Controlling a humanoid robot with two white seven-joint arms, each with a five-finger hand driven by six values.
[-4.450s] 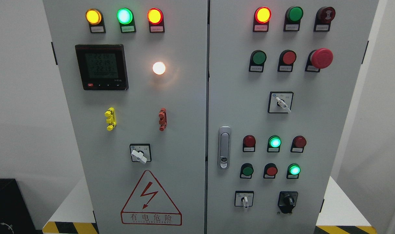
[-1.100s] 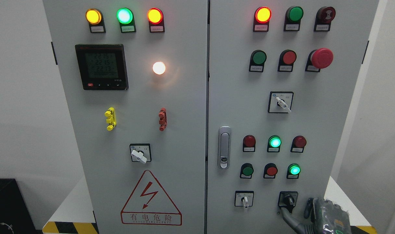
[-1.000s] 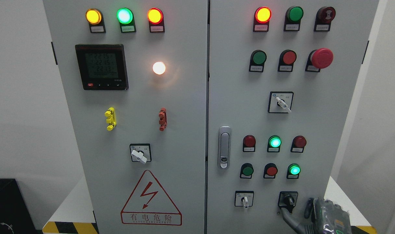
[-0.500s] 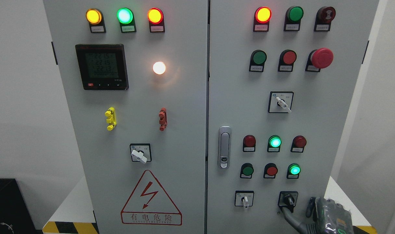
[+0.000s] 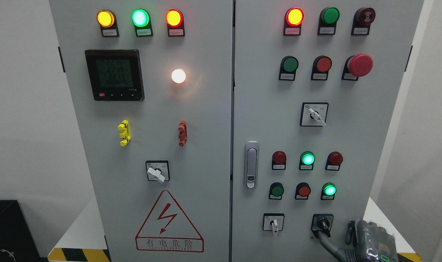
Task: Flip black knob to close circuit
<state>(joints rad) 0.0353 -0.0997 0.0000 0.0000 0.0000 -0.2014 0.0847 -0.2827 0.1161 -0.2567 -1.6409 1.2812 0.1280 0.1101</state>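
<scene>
The black knob (image 5: 322,223) sits low on the right door of the grey cabinet (image 5: 206,120), under a lit green light (image 5: 329,190) and to the right of a small white switch (image 5: 273,222). The right hand (image 5: 355,238) comes up from the bottom right corner, just beside the knob and a bit lower. One long grey finger (image 5: 328,243) reaches up and left, and its tip touches the knob's lower edge. Another finger (image 5: 349,233) points up, apart from the knob. The hand is spread and holds nothing.
</scene>
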